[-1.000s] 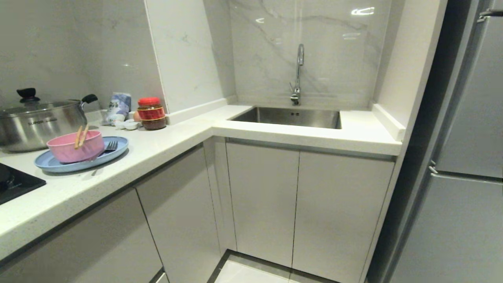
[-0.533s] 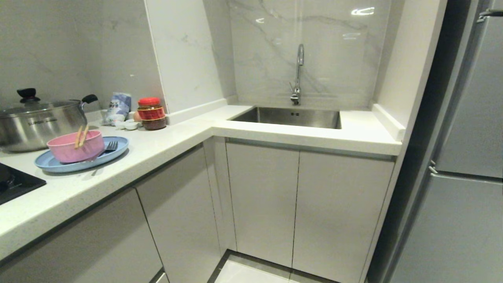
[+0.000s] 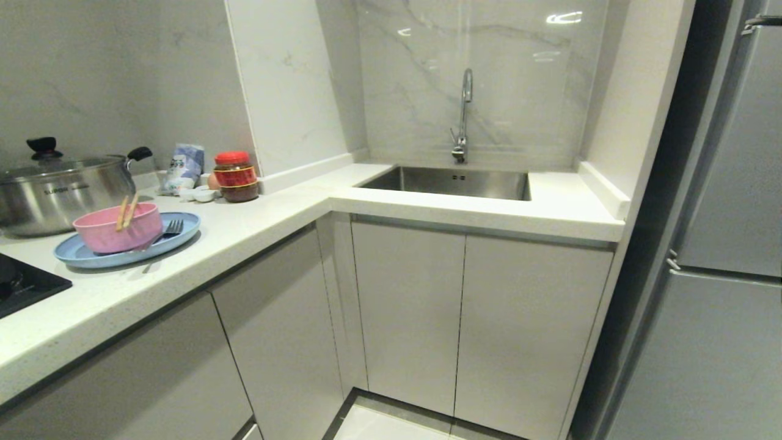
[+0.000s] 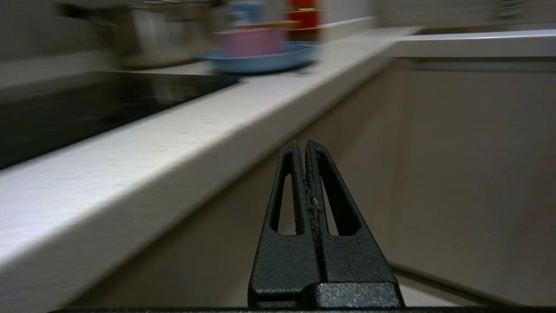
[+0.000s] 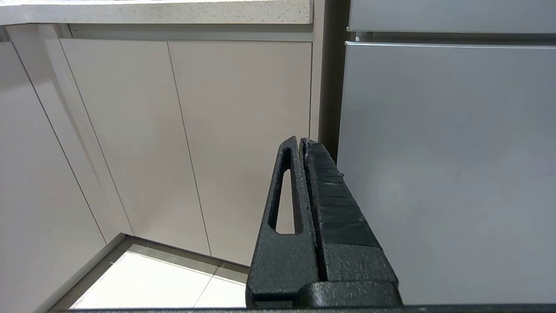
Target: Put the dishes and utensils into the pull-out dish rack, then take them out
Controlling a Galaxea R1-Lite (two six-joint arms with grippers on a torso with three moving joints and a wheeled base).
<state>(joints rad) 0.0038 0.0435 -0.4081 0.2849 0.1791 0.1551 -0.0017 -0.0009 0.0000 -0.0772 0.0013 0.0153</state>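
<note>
On the left counter a pink bowl sits on a light-blue plate. Wooden chopsticks lean in the bowl, and a silver fork lies on the plate beside it. The pull-out dish rack is out of view; only shut cabinet fronts show. Neither arm is in the head view. My left gripper is shut and empty, low beside the counter edge, with the bowl and plate far ahead. My right gripper is shut and empty, parked low before the cabinet doors and fridge.
A lidded steel pot, a red-lidded jar and a small packet stand behind the plate. A black hob is at the near left. The sink with its tap is in the corner, the fridge on the right.
None in the head view: the dishes and the scene stay as they were.
</note>
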